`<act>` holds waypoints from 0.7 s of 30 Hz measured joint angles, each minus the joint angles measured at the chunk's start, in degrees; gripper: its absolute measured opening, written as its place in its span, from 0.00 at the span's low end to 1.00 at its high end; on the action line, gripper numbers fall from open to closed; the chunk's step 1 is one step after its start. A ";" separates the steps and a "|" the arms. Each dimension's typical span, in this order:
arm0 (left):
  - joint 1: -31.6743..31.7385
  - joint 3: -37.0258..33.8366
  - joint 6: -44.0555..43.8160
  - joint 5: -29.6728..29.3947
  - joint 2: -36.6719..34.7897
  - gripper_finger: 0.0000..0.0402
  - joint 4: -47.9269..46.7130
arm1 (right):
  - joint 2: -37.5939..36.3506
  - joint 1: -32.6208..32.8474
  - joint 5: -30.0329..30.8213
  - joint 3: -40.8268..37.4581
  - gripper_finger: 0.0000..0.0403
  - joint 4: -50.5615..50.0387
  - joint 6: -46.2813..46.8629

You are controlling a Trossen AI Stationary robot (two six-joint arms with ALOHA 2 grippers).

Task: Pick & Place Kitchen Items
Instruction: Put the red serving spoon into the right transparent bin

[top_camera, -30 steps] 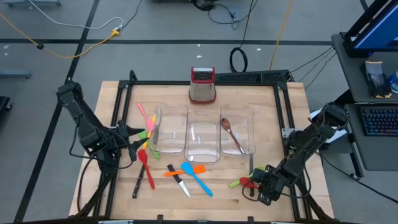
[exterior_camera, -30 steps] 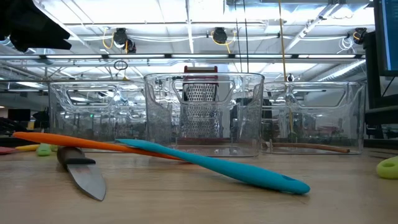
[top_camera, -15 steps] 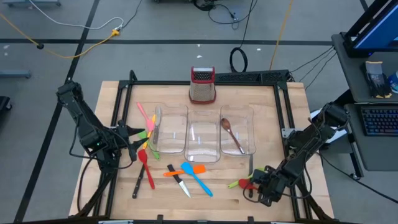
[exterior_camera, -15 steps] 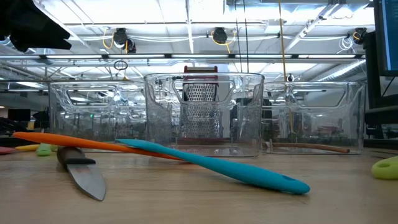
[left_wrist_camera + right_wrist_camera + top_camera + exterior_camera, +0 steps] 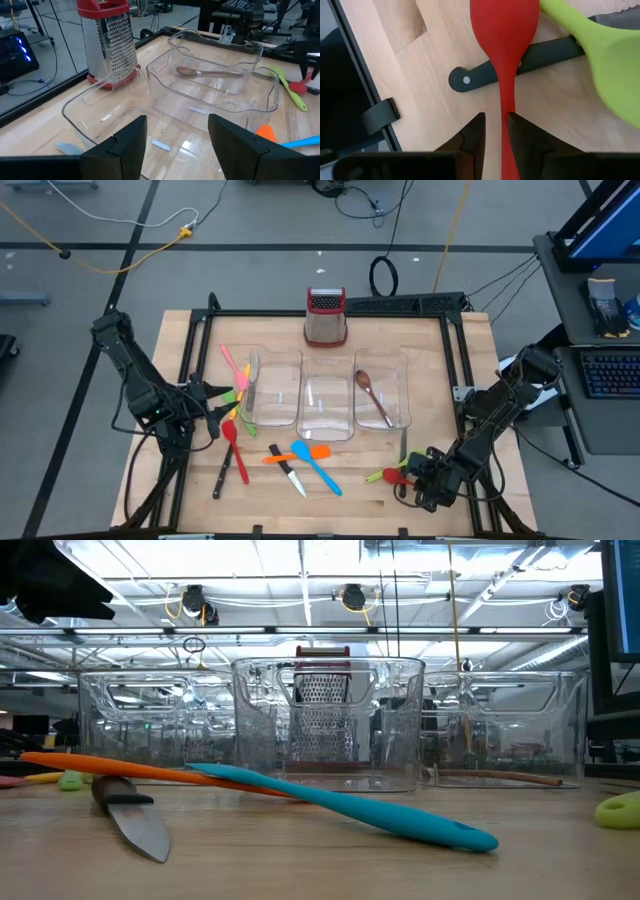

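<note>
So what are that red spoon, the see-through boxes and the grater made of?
The red spoon looks like matte silicone or soft plastic: smooth, uniform colour, no shine. The right gripper has its fingers part open at its handle. The clear bins seem to be glossy hard plastic, with reflections on thin walls. The grater looks like perforated steel under a red, probably plastic, top.

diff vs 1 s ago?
Barely any. In the low view the green spoon has edged slightly inward from the picture's edge. The right gripper has its fingers part open at the red spoon. Left gripper, bins and other utensils unchanged.
</note>
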 joint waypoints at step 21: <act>0.00 0.00 -0.40 0.00 -0.01 0.54 0.00 | -0.04 -0.02 -1.66 0.04 0.19 0.40 1.19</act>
